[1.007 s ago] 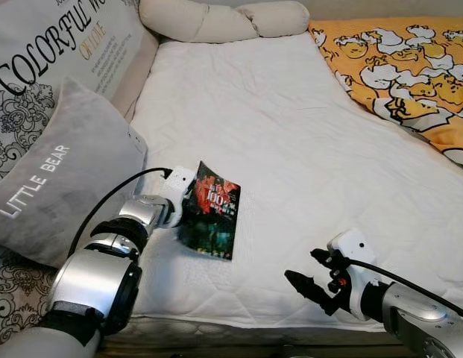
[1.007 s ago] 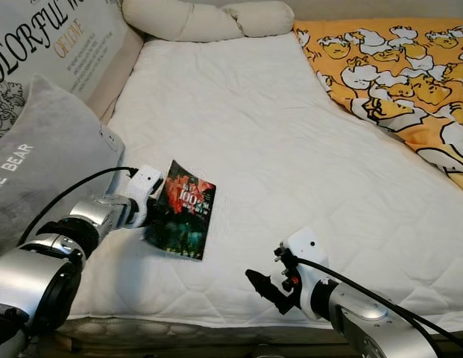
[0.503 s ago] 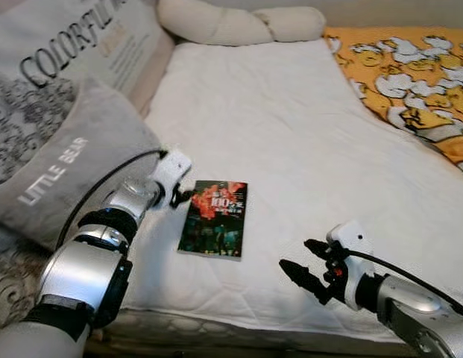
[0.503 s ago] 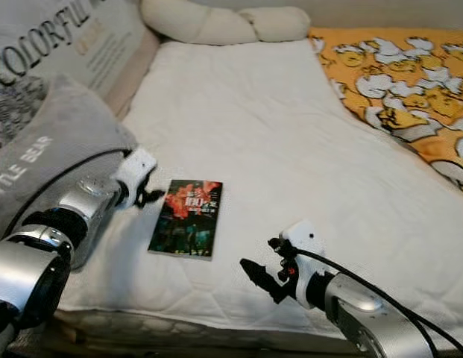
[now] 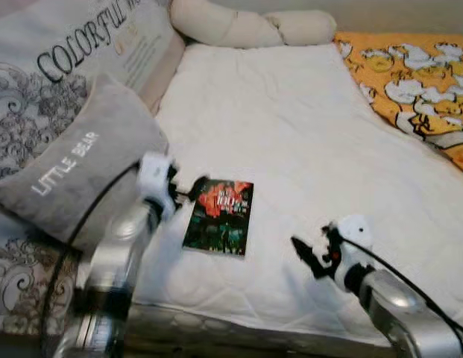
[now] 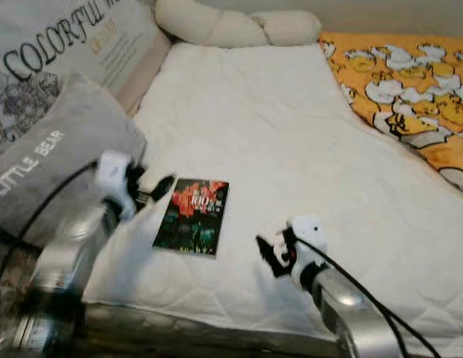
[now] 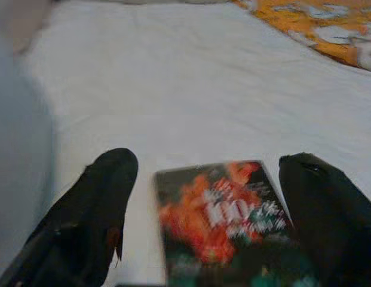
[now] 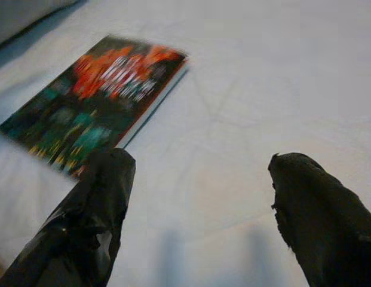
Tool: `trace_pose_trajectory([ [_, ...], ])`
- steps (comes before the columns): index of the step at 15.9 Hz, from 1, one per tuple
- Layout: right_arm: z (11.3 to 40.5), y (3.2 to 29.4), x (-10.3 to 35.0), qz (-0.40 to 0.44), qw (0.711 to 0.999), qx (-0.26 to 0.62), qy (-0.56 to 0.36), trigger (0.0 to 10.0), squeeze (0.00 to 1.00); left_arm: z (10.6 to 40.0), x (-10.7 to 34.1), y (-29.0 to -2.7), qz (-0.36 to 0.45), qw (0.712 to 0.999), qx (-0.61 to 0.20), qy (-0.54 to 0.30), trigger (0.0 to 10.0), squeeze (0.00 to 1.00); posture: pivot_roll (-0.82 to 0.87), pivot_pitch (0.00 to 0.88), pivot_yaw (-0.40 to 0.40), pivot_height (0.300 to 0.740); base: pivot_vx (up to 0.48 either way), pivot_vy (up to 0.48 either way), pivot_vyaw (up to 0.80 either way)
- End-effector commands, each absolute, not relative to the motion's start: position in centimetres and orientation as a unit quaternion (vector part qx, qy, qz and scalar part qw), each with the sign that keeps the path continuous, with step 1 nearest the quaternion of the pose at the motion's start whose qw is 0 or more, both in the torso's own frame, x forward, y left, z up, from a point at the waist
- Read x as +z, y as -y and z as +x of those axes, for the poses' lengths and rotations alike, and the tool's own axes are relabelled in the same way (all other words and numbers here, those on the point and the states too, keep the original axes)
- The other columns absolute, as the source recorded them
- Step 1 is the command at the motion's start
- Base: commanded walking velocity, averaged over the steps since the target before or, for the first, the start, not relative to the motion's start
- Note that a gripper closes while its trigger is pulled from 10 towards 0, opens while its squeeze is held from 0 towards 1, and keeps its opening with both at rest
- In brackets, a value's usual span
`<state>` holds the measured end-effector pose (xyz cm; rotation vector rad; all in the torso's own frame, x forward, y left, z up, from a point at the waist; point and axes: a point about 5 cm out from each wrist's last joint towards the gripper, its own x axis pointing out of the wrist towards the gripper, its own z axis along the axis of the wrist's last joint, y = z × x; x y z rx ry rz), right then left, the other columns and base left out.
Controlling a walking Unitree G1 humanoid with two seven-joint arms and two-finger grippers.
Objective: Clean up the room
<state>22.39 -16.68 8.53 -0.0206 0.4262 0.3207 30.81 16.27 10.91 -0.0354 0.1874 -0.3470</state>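
Book (image 5: 219, 217) on bed (image 5: 291, 134), between left claw (image 5: 192, 188) and right claw (image 5: 306, 253).

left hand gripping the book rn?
No, the left hand is open, and the book lies flat on the bed.

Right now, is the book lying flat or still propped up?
Flat. The book lies closed, cover up, on the white mattress; the open left gripper sits beside its edge, not holding it.

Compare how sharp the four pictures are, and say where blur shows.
Left eye view: the left arm is smeared, while the book and bed are fairly sharp. Left wrist view: the book's cover lettering is blurred. Right wrist view: the book is streaked, and the black fingers are fairly sharp.
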Motion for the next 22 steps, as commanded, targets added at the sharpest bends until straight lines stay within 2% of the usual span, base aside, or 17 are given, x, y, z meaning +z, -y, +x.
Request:
trace_pose_trajectory([
  [1,22.7,17.3,8.7,-0.008,0.971,0.132,-0.200,10.0,0.00,30.6,12.9,-16.6,-0.010,0.986,-0.151,-0.065,10.0,1.00,-0.13,0.000,0.020,0.740,0.000,-0.386,0.00],
  [3,22.9,17.2,8.7,0.004,0.975,0.104,-0.196,10.0,0.00,28.9,13.5,-17.1,0.023,0.990,-0.131,-0.052,10.0,1.00,-0.11,0.000,-0.007,0.740,0.000,-0.428,0.00],
  [8,24.0,16.5,8.5,0.011,0.977,0.081,-0.196,10.0,0.00,24.9,12.7,-18.2,0.047,0.990,-0.083,-0.104,10.0,1.00,-0.07,0.000,-0.044,0.740,0.000,-0.426,0.00],
  [10,24.5,15.9,8.2,0.007,0.976,0.094,-0.198,10.0,0.00,25.2,12.4,-19.0,0.076,0.989,-0.064,-0.108,10.0,1.00,-0.06,0.000,-0.050,0.740,0.000,-0.379,0.00],
  [15,25.4,14.8,8.3,0.008,0.975,0.104,-0.197,10.0,0.00,25.5,12.7,-18.9,0.073,0.986,-0.078,-0.127,10.0,1.00,-0.07,0.000,-0.047,0.740,0.000,-0.356,0.00],
  [17,25.5,14.6,8.2,0.006,0.975,0.101,-0.197,10.0,0.00,25.8,13.1,-18.7,0.048,0.989,-0.072,-0.116,10.0,1.00,-0.06,0.000,-0.054,0.740,0.000,-0.358,0.00],
  [22,25.7,14.8,8.6,0.008,0.976,0.095,-0.195,10.0,0.00,25.9,13.2,-18.6,0.069,0.987,-0.082,-0.124,10.0,1.00,-0.08,0.000,-0.051,0.740,0.000,-0.359,0.00],
])
